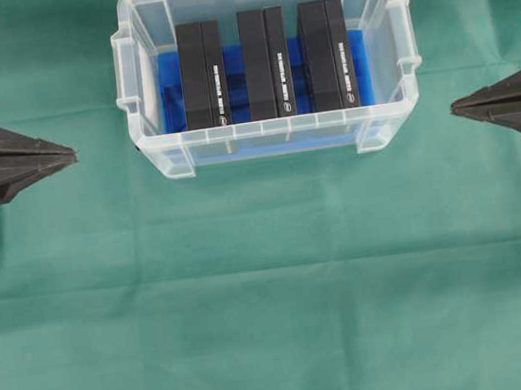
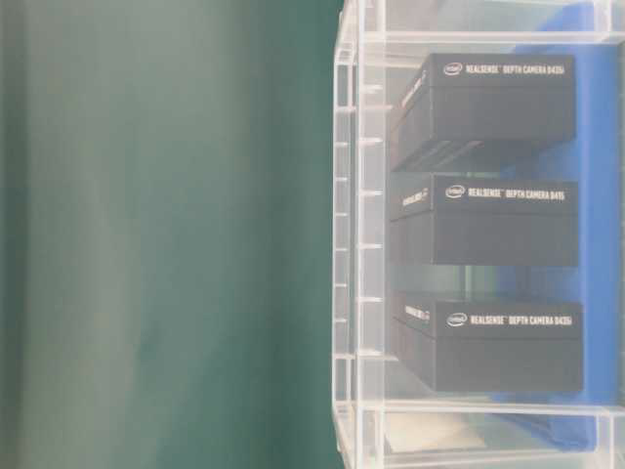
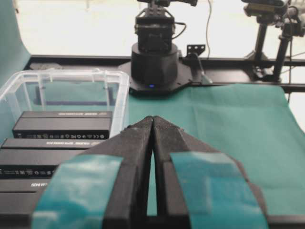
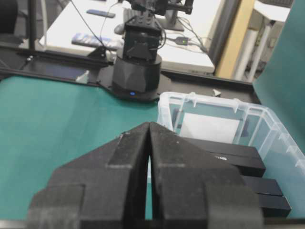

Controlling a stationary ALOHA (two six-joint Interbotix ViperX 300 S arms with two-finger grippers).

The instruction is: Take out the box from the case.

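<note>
Nothing of the task is seen to be done. The case stands at the far middle of the green cloth, and three black boxes are held inside it, upright on their edges in a row over the blue lining: a left box, a middle box and a right box. Small gaps are left between them, and none is raised above the rim.

The left gripper is parked at the left edge, clenched, with nothing grasped; in its wrist view the fingers are pressed together. The right gripper is parked at the right edge, likewise clenched and empty. Both are well apart from the case.

The whole job is judged to be left: a claw must be released, brought over the case, lowered onto one box, closed on it, and the box lifted clear and set on the cloth.
</note>
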